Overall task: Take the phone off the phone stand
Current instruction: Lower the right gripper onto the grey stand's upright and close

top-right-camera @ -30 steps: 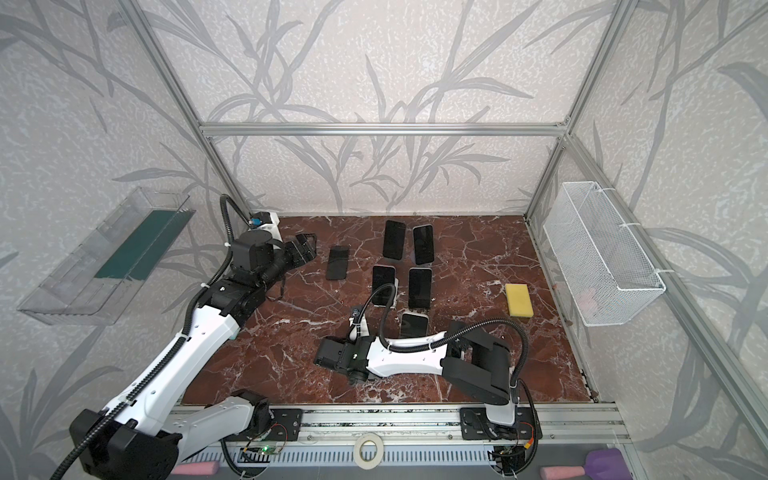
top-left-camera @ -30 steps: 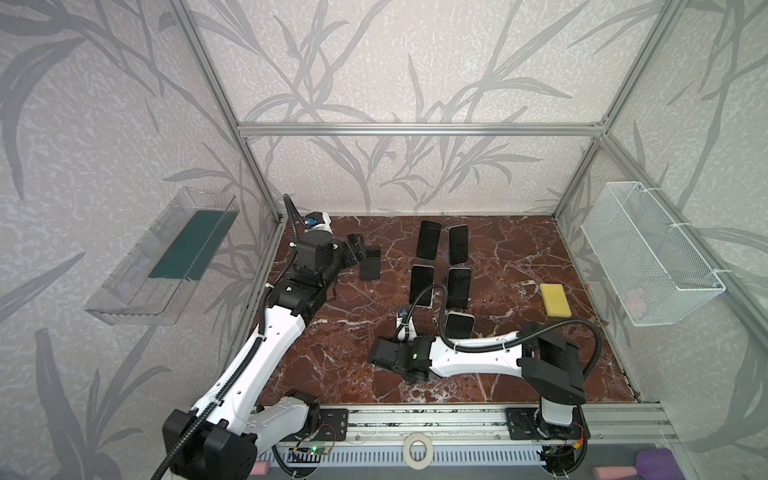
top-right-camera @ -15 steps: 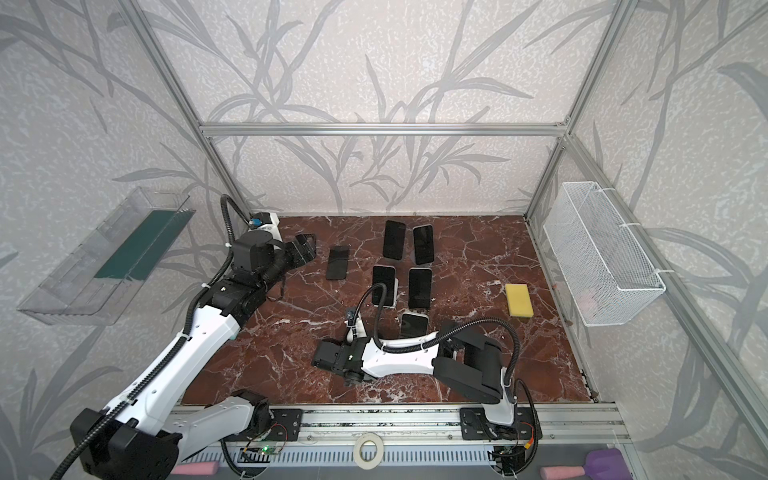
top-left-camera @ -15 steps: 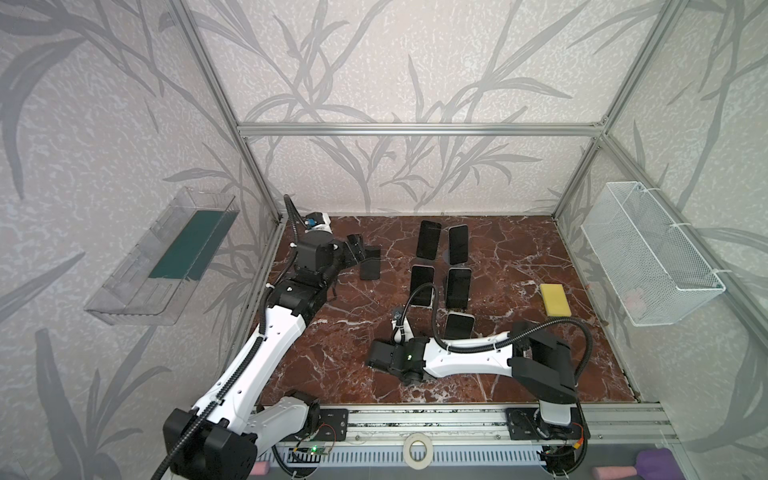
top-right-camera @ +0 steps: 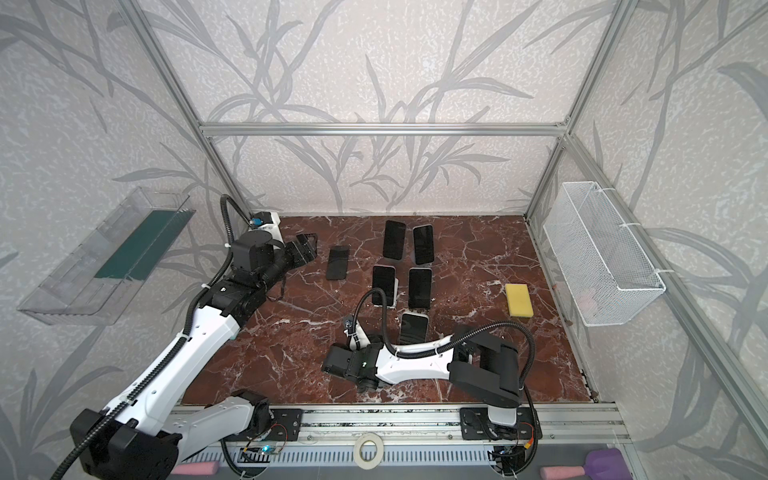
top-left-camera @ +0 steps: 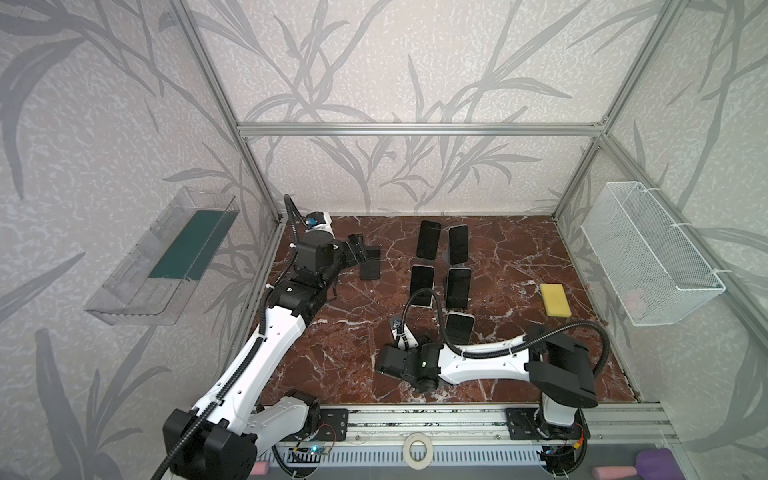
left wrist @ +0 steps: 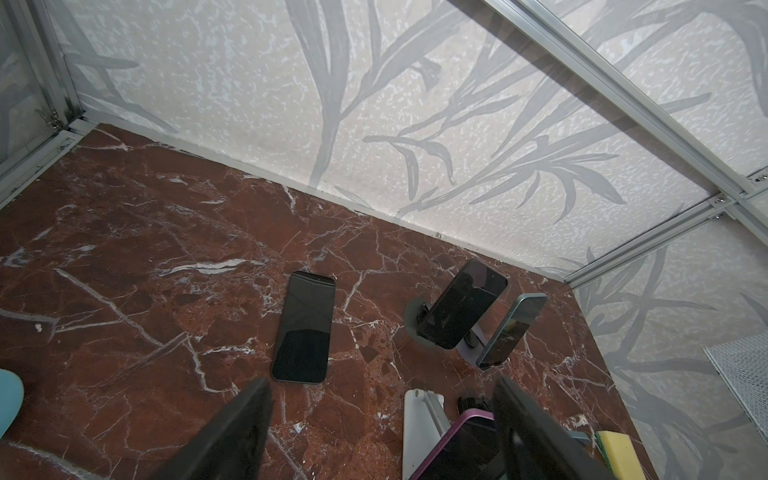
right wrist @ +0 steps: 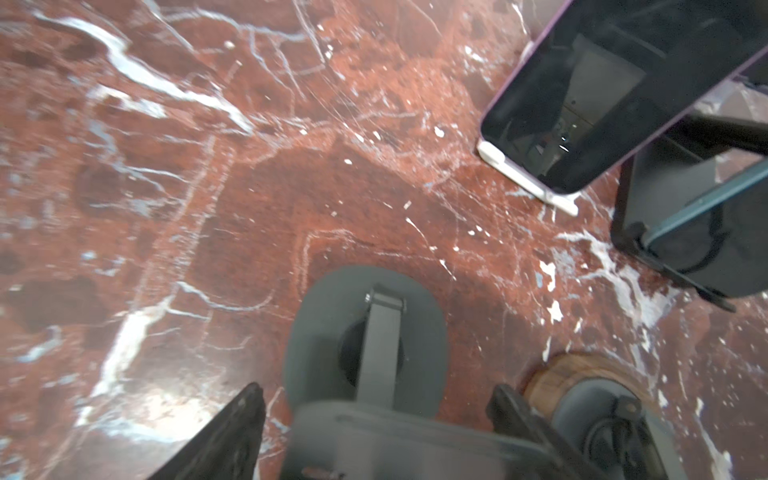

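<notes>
Right gripper [right wrist: 376, 390], the nearer arm, sits low near the table's [top-left-camera: 332, 353] front edge. Its jaws stand apart astride a matte grey slab [right wrist: 395, 440], apparently the upright part of an empty round-based phone stand [right wrist: 324, 332] just ahead. Its long axis and any pinch are unclear. Left gripper [left wrist: 382, 380] gapes empty, rear-left.

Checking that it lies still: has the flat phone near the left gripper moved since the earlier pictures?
No. The flat phone keeps the same spot in both top views, equally far left of the back-left propped phone.
</notes>
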You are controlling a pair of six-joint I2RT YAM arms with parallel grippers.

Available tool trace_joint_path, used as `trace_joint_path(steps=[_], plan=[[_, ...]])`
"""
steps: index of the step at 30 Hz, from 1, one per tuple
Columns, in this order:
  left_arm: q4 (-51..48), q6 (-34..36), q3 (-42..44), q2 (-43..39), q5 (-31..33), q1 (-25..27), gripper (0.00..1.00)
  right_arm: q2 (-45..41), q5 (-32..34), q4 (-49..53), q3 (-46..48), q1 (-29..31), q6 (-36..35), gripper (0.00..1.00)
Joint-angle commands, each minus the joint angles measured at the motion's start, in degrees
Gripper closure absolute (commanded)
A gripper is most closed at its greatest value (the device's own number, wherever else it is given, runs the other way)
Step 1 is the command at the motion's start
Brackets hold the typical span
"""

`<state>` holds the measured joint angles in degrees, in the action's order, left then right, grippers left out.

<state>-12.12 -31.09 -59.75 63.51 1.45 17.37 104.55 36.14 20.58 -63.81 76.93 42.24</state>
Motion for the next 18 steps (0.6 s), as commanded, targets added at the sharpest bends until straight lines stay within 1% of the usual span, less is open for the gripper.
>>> trace_joint_path(steps=[1, 3, 7, 9, 11, 14, 18], plan=[[1.19, -0.11, 0.51, -0.57, -0.38, -0.05, 0.17, -0.9, -1.47, -2.23, -1.09, 0.15, -1.41, 0.13], [1.31, -0.11, 0.59, -0.84, -0.12, -0.05, 0.17, -0.07, -1.36, -1.9, -1.82, -0.22, 0.72, 0.13], [1.55, -0.44, 0.73, -1.03, -0.35, -0.05, 0.17, 2.19, 2.45, 1.2, -3.42, -0.1, 7.64, 0.12], [1.66, -0.71, 0.71, -0.93, -0.74, -0.05, 0.17, 2.84, 3.77, 1.13, -3.09, -0.11, 9.79, 0.11], [1.64, -0.72, 0.68, -0.84, -1.1, -0.05, 0.17, 3.52, 5.23, 0.94, -3.08, -0.11, 10.95, 0.12], [1.66, -0.81, 0.73, -1.08, -1.06, -0.05, 0.17, 3.65, 7.46, 0.37, -2.74, -0.2, 12.67, 0.15], [1.8, -0.95, 0.77, -1.28, -1.1, -0.05, 0.17, 2.25, 7.64, -7.9, 1.38, -0.24, 10.04, 0.22]])
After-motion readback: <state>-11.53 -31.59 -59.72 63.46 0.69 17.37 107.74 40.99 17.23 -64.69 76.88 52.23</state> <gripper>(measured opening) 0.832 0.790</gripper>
